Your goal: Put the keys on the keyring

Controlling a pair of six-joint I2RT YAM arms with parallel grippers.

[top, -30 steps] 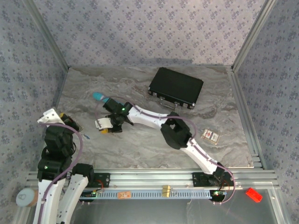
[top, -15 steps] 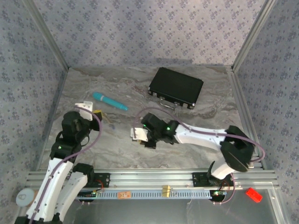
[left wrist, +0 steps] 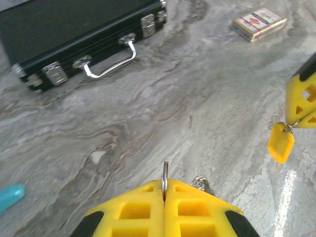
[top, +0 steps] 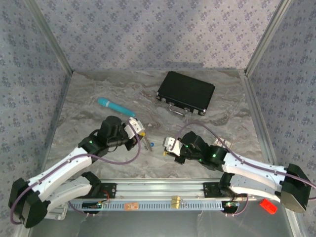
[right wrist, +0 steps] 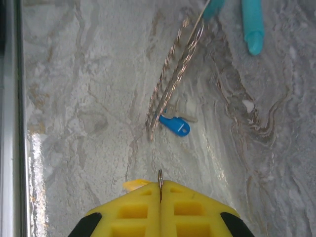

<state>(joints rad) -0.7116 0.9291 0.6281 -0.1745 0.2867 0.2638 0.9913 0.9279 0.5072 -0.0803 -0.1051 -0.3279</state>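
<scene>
The keyring (right wrist: 168, 86), a long narrow loop of twisted silvery wire, runs out from the left pincer (left wrist: 164, 190). That pincer's yellow fingers are pressed fully together on a thin sliver of its metal, seen edge-on. I cannot tell whether the loop's far end rests on the desk (left wrist: 197, 98) or hangs just above it. The blue key (right wrist: 175, 125) lies just beside that end, and I cannot make out whether it is already threaded. The yellow key (left wrist: 280, 142) dangles from the right pincer (right wrist: 160, 190), which is also closed tight and nips the small metal link above the plastic head. The two pincers face each other near the middle of the desk, close but apart.

The step in hand looks to be feeding the yellow key onto the loop. To do it well, I'd say the left arm should hold the loop steady while the right arm does all the travelling, slowly. The key's link should be turned square to the wire so it slides on rather than knocking the wire aside. The wire looks light and springy, so any push would likely swing it. The hold on the link is slight, and a twist could drop the key.

Further out, a teal pen (right wrist: 252, 24) lies beyond the loop. A black case (left wrist: 74, 29) and a pack of cards (left wrist: 259, 23) sit well apart.
</scene>
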